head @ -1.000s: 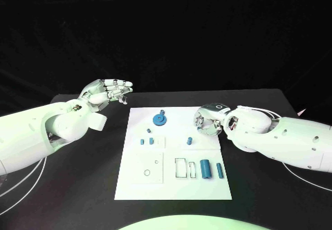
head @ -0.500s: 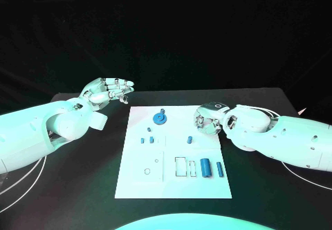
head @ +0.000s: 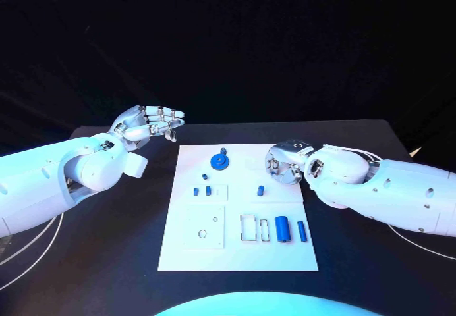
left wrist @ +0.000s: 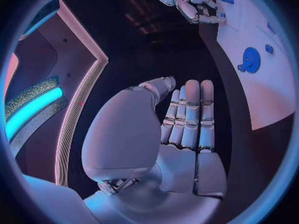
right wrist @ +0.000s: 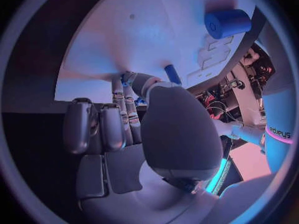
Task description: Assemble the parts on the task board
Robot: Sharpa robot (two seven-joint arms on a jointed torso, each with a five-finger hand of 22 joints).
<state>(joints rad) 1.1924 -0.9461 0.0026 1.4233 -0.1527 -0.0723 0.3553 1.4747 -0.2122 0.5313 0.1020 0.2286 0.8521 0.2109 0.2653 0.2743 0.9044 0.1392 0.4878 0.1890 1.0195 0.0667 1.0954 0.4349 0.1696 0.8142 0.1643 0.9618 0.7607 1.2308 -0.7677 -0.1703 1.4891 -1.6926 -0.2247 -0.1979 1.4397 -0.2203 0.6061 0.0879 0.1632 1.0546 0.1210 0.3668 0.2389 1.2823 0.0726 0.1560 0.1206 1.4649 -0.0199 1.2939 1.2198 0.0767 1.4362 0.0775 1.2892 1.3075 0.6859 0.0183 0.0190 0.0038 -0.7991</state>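
1. Bench (head: 114,263), black, carries the white task board (head: 238,253) with blue parts (head: 281,228) on it (dark backdrop behind).
2. Left hand (head: 147,123) hovers with its fingers nearly straight, empty.
3. Right hand (head: 285,163) sits at the board's edge; I cannot tell its grip.

Left hand (head: 149,123) hovering upper left of the head frame, palm facing inward and down, fingers nearly straight, holding nothing; right hand (head: 285,162) sitting right of centre, fingers curling downward, a small blue part visible at its fingertips; both white arms entering from the frame's sides.
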